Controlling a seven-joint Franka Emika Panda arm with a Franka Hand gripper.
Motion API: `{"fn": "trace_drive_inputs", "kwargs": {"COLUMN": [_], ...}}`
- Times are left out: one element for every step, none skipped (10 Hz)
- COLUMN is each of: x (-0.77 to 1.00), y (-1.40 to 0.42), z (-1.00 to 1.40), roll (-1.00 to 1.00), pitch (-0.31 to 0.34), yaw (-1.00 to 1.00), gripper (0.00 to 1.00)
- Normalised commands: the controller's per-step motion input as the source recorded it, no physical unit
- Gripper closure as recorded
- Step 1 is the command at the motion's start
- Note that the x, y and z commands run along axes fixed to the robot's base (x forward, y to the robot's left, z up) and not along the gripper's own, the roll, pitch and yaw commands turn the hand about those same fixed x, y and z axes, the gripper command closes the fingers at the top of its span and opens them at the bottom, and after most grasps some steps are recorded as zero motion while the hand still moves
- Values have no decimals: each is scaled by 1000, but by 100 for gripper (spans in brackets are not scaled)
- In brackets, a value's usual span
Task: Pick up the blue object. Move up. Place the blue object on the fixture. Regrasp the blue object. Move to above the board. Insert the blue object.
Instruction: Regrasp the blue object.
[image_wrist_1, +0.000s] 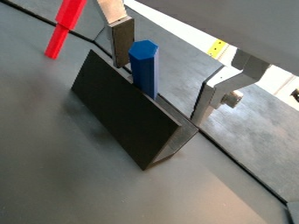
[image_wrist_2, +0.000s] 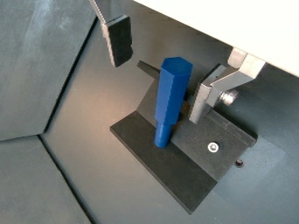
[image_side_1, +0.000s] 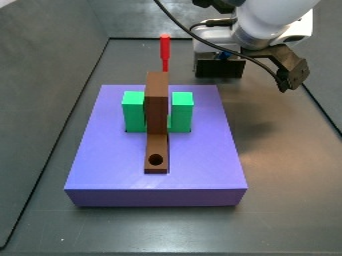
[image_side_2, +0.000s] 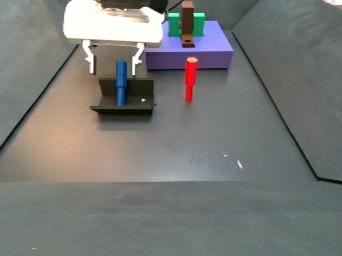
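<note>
The blue object (image_side_2: 122, 82) leans at a slant on the fixture (image_side_2: 123, 104), against its raised wall. It also shows in both wrist views (image_wrist_1: 142, 66) (image_wrist_2: 173, 98), on the dark fixture (image_wrist_1: 126, 112) (image_wrist_2: 197, 156). My gripper (image_side_2: 115, 67) is open just above the fixture. Its fingers (image_wrist_1: 121, 39) (image_wrist_2: 212, 91) stand on either side of the peg's top, and neither touches it. In a side view the gripper (image_side_1: 249, 58) hangs over the fixture (image_side_1: 218, 66) and the blue peg is mostly hidden. The lavender board (image_side_1: 160, 165) (image_side_2: 207, 52) carries two green blocks and a brown bar (image_side_1: 158, 125) with a round hole.
A red peg (image_side_2: 191, 78) (image_side_1: 164, 50) (image_wrist_1: 65, 26) stands upright on the floor beside the fixture. Dark walls close in the work floor on the sides.
</note>
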Motion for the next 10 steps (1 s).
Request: {"fn": "trace_drive_inputs", "kwargs": {"x": [0,0,0,0,0,0,0,0,0,0], "y": [0,0,0,0,0,0,0,0,0,0], "z": [0,0,0,0,0,0,0,0,0,0], "roll": [0,0,0,0,0,0,0,0,0,0], "pitch": [0,0,0,0,0,0,0,0,0,0], "yaw": [0,0,0,0,0,0,0,0,0,0], "gripper": [100,100,100,100,100,100,100,100,100,100]}}
